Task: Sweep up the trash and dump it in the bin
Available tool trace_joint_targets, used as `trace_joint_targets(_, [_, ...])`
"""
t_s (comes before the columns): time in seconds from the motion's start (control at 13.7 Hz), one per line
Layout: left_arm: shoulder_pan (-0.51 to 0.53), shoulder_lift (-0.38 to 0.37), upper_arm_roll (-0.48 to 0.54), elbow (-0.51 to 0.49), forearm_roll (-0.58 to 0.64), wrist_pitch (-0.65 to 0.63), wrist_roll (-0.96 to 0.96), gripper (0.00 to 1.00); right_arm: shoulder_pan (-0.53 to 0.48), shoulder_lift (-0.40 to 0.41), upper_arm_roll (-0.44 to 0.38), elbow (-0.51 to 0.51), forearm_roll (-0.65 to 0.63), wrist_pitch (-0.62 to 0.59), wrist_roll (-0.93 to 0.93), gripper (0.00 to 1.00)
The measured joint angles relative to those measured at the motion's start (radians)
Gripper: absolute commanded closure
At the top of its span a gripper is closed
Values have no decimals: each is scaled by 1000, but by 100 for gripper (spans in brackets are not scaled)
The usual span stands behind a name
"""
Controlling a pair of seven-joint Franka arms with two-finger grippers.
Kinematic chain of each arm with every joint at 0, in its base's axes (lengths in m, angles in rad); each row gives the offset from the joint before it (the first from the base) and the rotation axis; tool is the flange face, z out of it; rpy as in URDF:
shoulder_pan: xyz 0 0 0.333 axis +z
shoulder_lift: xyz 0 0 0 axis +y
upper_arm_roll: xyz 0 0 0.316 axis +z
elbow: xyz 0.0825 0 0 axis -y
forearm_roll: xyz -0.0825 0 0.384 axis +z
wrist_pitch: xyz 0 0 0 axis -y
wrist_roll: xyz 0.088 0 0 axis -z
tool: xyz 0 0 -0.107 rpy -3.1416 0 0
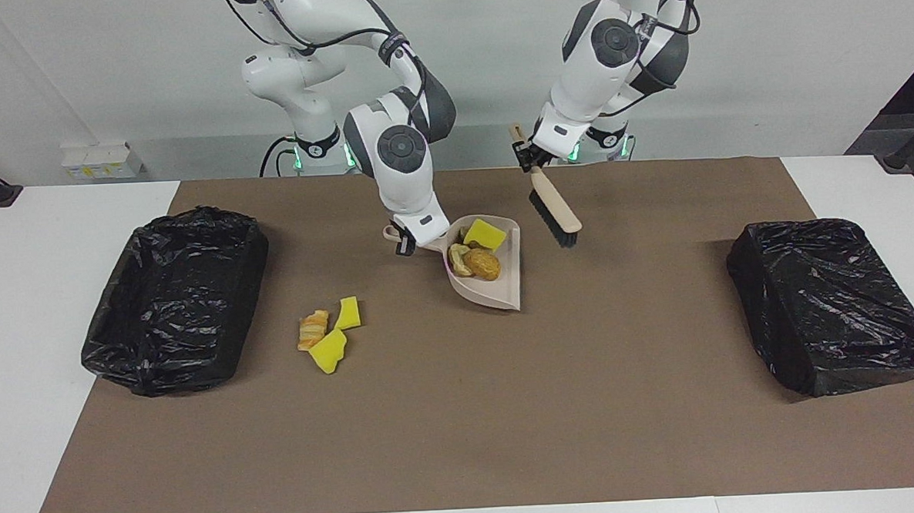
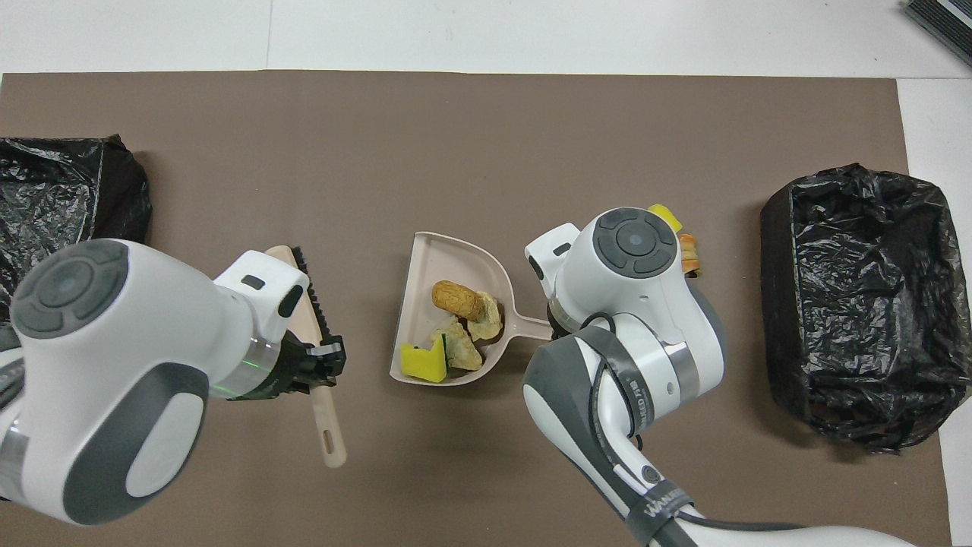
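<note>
The right gripper [image 1: 404, 246] clenched the handle of the beige plastic dustpan [image 1: 505, 289], which carried yellow sponge and golden pastry scraps [image 1: 479, 257]. The left gripper [image 1: 527, 159] clasped the beige black-bristled hand brush [image 1: 555, 206] at the dustpan's three o'clock. More yellow and pastry scraps [image 1: 326, 333] lay toward the open black-lined bin [image 1: 173, 300], at eight o'clock.

Bright, even overhead lighting; soft short shadows under arms and bins [image 1: 173, 300]; glare on black plastic; sharp focus.
</note>
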Motion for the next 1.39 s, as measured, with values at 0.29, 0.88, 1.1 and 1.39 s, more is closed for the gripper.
trace_joint_targets(0.29, [113,43,2,54,31,-41,150,100,-77,2,-1,-1,79,8,-93,100])
trace_joint_targets(0.88, [99,55,-22,48,31,-60,164,100,-262,-19,-4,40,134,-85,-302,100])
trace_joint_targets(1.1, [36,57,-30,19,31,-59,142,100,-373,-47,-7,97,133,-237,-407,100])
trace_joint_targets(1.39, [-129,56,-37,-67,30,18,17,100,-565,-63,-14,156,56,-403,-606,100])
